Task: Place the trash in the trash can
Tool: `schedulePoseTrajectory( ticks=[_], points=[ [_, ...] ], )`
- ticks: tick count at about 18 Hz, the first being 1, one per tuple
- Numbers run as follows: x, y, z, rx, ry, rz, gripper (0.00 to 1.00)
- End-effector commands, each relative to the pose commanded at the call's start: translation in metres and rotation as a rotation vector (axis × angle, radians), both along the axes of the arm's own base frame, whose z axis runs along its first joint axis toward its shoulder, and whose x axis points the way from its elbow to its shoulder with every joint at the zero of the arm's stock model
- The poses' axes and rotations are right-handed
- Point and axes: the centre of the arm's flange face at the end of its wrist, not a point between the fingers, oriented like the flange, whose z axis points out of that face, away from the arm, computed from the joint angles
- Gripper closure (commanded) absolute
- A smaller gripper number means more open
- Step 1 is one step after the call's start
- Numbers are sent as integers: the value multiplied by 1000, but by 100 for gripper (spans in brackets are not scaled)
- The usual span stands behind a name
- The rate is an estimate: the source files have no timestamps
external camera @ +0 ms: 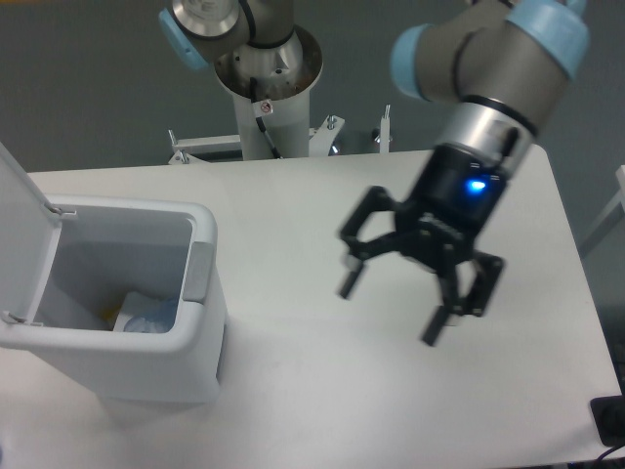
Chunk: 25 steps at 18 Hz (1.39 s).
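Inside the trash can (pixel 200 283), the trash (pixel 146 315); lid (pixel 20 210) up.

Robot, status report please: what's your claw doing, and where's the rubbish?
Gripper open, empty, above bare table. Trash lying inside trash can, lid up. Nothing in the way.

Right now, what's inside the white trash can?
In the trash can, a bluish clear plastic piece lies at the bottom beside something pale. The near wall covers the rest. The open gripper is empty, away over the table.
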Motion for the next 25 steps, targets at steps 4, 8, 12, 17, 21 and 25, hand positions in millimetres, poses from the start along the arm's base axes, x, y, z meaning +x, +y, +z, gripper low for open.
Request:
schedulePoseTrajectory(
  ticks=[4, 8, 12, 17, 21, 25],
  points=[
    [-20, -25, -33, -62, -13, 55, 0],
    [-25, -35, -62, -225, 88, 84, 0],
    [-24, -46, -91, -611, 218, 11, 0],
    [-4, -46, -110, -891, 335, -215, 0],
    [-2, -54, -128, -957, 424, -375, 0],
    [8, -40, -129, -954, 443, -399, 0]
  ],
)
